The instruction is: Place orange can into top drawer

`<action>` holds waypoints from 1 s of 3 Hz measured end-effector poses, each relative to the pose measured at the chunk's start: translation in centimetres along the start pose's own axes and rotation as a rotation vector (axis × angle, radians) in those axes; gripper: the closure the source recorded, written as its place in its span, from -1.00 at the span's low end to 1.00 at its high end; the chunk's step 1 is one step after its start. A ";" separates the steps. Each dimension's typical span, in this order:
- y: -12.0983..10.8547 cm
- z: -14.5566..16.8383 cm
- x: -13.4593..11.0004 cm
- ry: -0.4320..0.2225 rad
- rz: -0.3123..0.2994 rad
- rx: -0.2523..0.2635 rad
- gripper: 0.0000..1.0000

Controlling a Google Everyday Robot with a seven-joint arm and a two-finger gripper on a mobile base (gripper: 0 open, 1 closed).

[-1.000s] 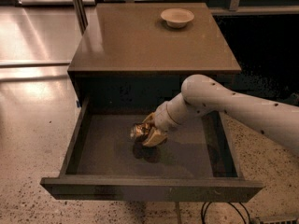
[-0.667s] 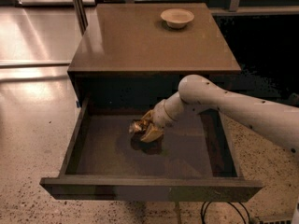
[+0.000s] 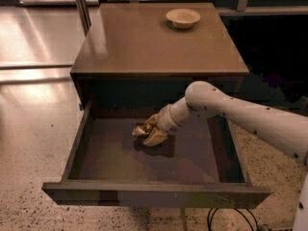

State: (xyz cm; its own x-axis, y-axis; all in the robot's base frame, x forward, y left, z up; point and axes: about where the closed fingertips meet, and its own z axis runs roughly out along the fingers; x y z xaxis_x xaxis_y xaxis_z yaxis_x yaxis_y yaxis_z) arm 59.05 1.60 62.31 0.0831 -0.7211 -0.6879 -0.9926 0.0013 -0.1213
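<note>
The top drawer (image 3: 154, 194) is pulled wide open below the cabinet top, and its dark floor shows. My gripper (image 3: 152, 132) reaches down into the drawer from the right on the white arm (image 3: 231, 112). It is shut on the orange can (image 3: 141, 129), a shiny orange-gold can that pokes out to the left of the fingers. The can hangs near the middle of the drawer, just above the floor, with its shadow below it. Part of the can is hidden by the fingers.
A pale round bowl (image 3: 183, 18) stands at the back right of the brown cabinet top (image 3: 144, 42). Speckled floor lies to the left and in front. Dark cables (image 3: 226, 220) lie on the floor at the front right.
The gripper with the can has moved slightly to the left and a little down inside the drawer. The drawer and bowl have not moved.
</note>
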 end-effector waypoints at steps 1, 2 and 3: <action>1.6 0.7 -0.9 0.012 -0.029 -0.032 1.00; 1.7 0.7 -0.9 0.013 -0.029 -0.033 0.62; 1.7 0.7 -0.9 0.013 -0.029 -0.033 0.16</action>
State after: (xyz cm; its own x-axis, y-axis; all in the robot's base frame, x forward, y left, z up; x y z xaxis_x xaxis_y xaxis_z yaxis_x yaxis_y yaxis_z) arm 57.35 2.75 62.24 0.1108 -0.7292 -0.6753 -0.9922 -0.0425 -0.1170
